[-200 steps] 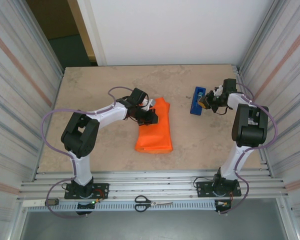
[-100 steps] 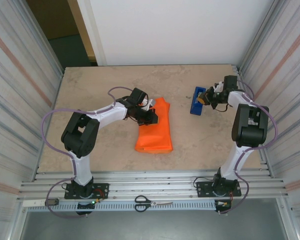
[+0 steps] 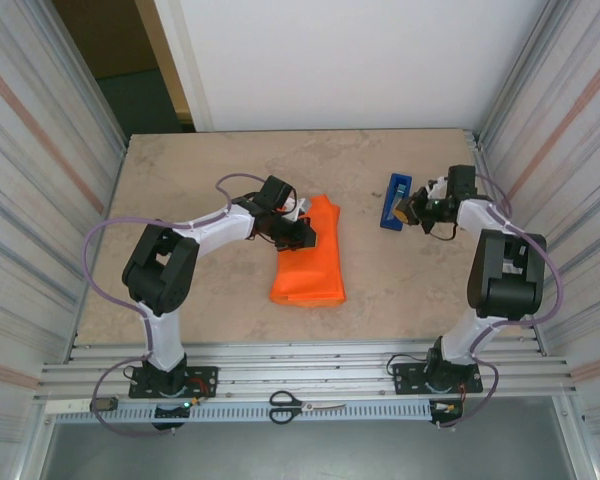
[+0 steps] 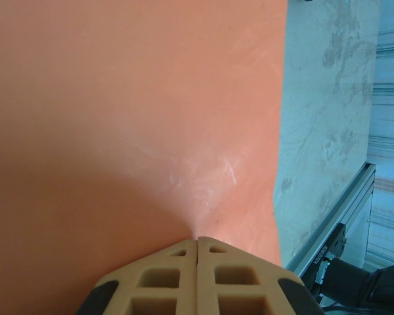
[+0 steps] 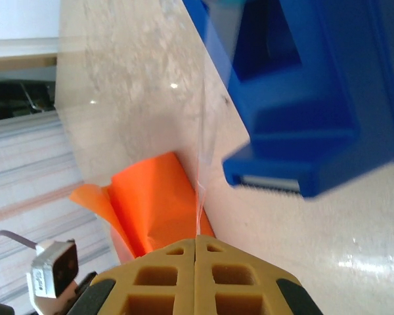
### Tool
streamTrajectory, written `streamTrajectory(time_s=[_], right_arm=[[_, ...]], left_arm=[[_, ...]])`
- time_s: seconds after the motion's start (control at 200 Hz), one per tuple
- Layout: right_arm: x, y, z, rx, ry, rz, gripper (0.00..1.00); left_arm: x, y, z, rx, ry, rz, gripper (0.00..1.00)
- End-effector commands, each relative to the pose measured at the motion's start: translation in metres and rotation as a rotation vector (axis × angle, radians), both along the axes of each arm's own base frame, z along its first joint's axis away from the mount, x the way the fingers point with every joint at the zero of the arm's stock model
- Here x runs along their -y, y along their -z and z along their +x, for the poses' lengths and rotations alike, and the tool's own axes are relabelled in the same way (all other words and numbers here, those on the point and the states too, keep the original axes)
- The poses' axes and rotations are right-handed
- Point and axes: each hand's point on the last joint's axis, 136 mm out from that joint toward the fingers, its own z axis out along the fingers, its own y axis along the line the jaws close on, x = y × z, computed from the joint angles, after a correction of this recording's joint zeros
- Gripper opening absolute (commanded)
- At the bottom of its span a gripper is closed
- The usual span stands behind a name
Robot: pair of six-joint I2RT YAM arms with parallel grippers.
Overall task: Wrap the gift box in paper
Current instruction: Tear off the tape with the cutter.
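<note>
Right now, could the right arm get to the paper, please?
Probably yes: bare table lies between the right tool and the paper, though that tool is shut on tape drawn from the dispenser.

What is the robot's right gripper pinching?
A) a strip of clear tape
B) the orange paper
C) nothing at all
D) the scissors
A: the right gripper is shut on the clear tape, a thin strip running up to the blue tape dispenser.
</note>
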Motion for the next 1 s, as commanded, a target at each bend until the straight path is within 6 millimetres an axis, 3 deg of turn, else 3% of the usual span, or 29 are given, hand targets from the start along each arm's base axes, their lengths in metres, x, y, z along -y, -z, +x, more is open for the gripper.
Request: streamTrajectory(time_s=[0.0,0.19,0.406,0.521,0.641,0.767,0.992], right_arm=[[-0.015,-0.002,-0.023,-0.026,-0.022,0.04,0.0],[-0.017,0.019,-0.043,-0.07,-0.013,0.032,0.0],[-0.015,0.031,-0.046,-0.081,0.0,0.029,0.0],[-0.016,0.026,-0.042,-0.055,0.011,0.069,0.0],[-0.018,0.008,-0.037,0.0,0.02,0.115,0.0],[-0.008,-0.005,-0.036,0.04,0.059,0.12,0.0],[-0.002,0.011,-0.041,-0.013,0.109,0.173,0.0]], left_arm=[[-0.024,0.069,-0.027,-0.114,0.009,0.179,0.0],[-0.024,0.069,-0.027,-0.113,0.01,0.177,0.0],[-0.023,0.069,-0.026,-0.113,0.006,0.176,0.0],[-0.023,0.069,-0.026,-0.115,0.007,0.174,0.0],[-0.022,0.069,-0.026,-0.116,0.005,0.172,0.0],[-0.022,0.069,-0.026,-0.116,0.005,0.169,0.0],[-0.023,0.068,-0.025,-0.115,0.002,0.166,0.0]])
